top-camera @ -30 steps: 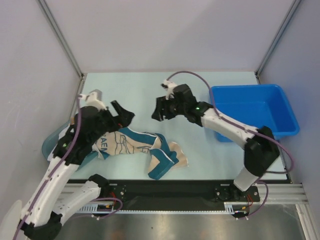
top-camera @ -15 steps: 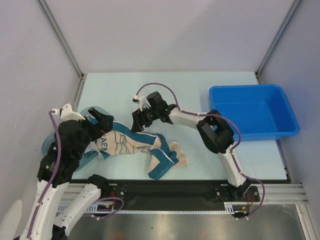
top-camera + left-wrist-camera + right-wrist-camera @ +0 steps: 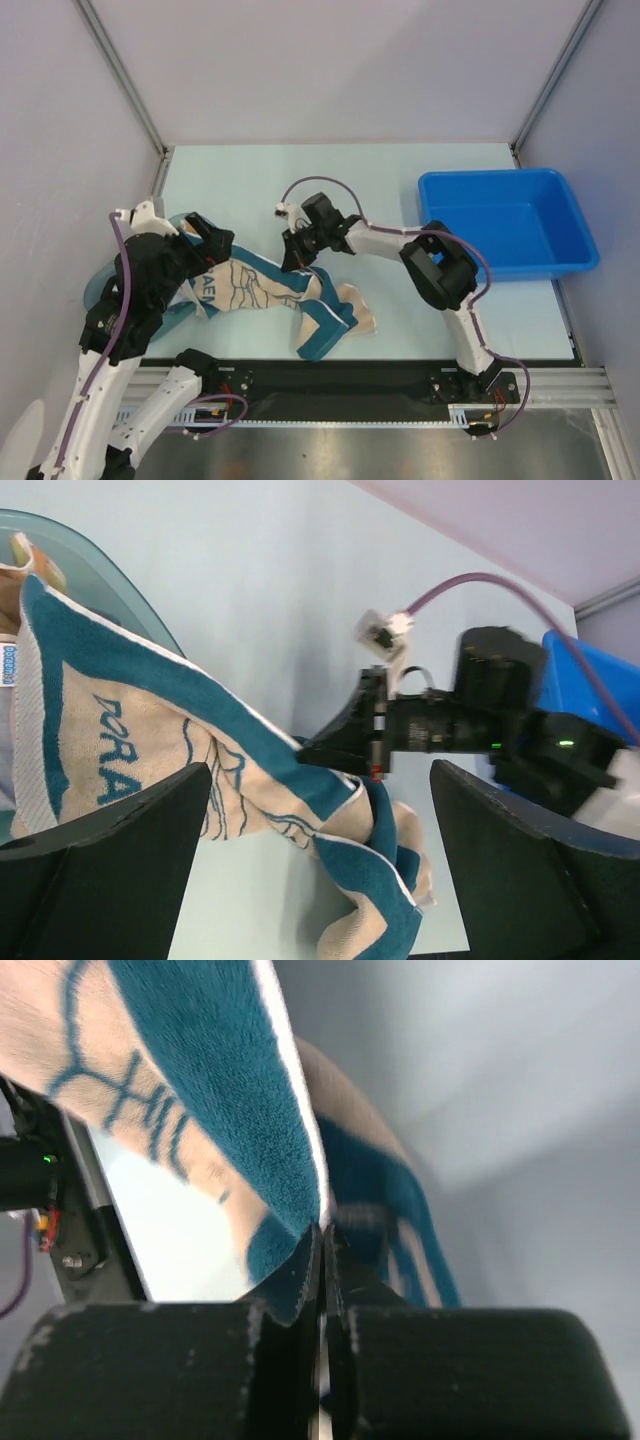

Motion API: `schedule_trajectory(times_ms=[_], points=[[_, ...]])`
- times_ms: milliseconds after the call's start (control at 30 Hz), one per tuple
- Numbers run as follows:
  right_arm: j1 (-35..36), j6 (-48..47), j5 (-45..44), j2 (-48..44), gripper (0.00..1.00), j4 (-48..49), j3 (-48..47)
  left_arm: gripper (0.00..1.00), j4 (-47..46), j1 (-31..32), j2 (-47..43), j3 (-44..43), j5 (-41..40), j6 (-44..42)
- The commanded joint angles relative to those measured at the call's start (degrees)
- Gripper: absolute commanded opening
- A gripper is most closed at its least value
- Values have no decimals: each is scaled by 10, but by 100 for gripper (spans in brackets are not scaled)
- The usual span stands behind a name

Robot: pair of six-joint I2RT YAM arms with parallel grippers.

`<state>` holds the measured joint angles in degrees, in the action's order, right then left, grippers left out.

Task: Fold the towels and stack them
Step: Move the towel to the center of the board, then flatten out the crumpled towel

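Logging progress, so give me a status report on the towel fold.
Left end effector open above towel. Right end effector shut on towel's teal edge. Towel's left end over teal tub.

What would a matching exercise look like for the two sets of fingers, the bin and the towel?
1 left fingers
2 right fingers
3 bin
4 towel

A blue, at the far right
B shut on the towel's edge
C wide open, holding nothing
D teal and cream, rumpled

Pairs: 1-C, 2-B, 3-A, 4-D
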<state>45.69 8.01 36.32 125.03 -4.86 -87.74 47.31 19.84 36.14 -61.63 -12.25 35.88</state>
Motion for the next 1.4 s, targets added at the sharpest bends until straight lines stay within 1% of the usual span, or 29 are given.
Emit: schedule_trajectory(times_ms=[0, 33, 67, 100, 133, 167, 200, 233, 300, 367, 400, 467, 567, 633, 700, 767, 800, 833, 867, 900, 933, 967, 1000, 1033, 1067, 1167, 1200, 1300, 1367], points=[[-31, 22, -82, -161, 0, -114, 18, 96, -34, -5, 16, -11, 43, -41], [-34, 30, -131, -186, 0, -158, 26, 96, -41, -5, 20, -9, 54, -50], [-39, 40, -161, -223, 0, -239, 35, 95, -42, -5, 25, -7, 63, -53], [-42, 48, -178, -248, 0, -263, 54, 95, -44, -5, 36, -2, 72, -57], [-46, 55, -187, -271, 0, -277, 105, 94, -47, -5, 41, 1, 77, -59], [-50, 76, -203, -321, 0, -294, 138, 93, -46, -5, 49, 3, 88, -59], [-51, 86, -222, -343, 0, -302, 165, 92, -47, -5, 53, 10, 99, -59], [-52, 95, -262, -363, 0, -312, 217, 92, -58, -5, 62, 15, 108, -60], [-55, 119, -302, -423, 0, -342, 259, 90, -63, -5, 70, 27, 143, -63], [-57, 145, -341, -460, 0, -366, 318, 89, -64, -4, 80, 34, 158, -66], [-58, 153, -351, -496, 0, -374, 335, 89, -65, -4, 83, 42, 167, -70], [-57, 170, -388, -527, 0, -397, 367, 88, -62, -3, 87, 49, 173, -75], [-55, 188, -398, -570, 0, -414, 372, 87, -60, -3, 82, 72, 182, -81], [-54, 182, -369, -577, 26, -415, 342, 86, -60, -4, 78, 98, 187, -78], [-47, 157, -324, -575, 44, -398, 292, 86, -63, -3, 68, 129, 188, -74], [-46, 109, -267, -541, 52, -305, 250, 86, -72, -3, 50, 161, 188, -66], [-46, 109, -253, -541, 52, -305, 235, 86, -77, -3, 45, 171, 188, -63], [-48, 72, -229, -503, 52, -260, 204, 86, -88, -3, 35, 190, 197, -57], [-49, 55, -229, -475, 52, -240, 203, 86, -88, -3, 35, 197, 207, -57], [-51, 38, -198, -448, 52, -222, 188, 86, -99, -3, 32, 202, 213, -56], [-53, -4, -180, -421, 52, -199, 148, 86, -99, -3, 35, 202, 218, -56], [-54, -23, -166, -352, 50, -198, 124, 86, -95, -3, 35, 196, 218, -56], [-56, -46, -151, -320, 49, -204, 98, 87, -89, -3, 38, 194, 218, -57], [-55, -65, -141, -284, 48, -214, 46, 88, -87, -3, 38, 192, 216, -58], [-60, -97, -129, -228, 47, -219, 24, 88, -85, -3, 38, 187, 211, -58], [-72, -139, -62, -151, 47, -232, -51, 89, -92, -3, 32, 191, 234, -56], [-75, -146, -28, -107, 47, -236, -65, 89, -99, -3, 29, 193, 239, -56], [-81, -181, -1, -42, 46, -266, -117, 89, -107, -3, 21, 194, 256, -57], [-82, -193, 6, -17, 47, -284, -138, 90, -107, -3, 17, 192, 259, -61]])
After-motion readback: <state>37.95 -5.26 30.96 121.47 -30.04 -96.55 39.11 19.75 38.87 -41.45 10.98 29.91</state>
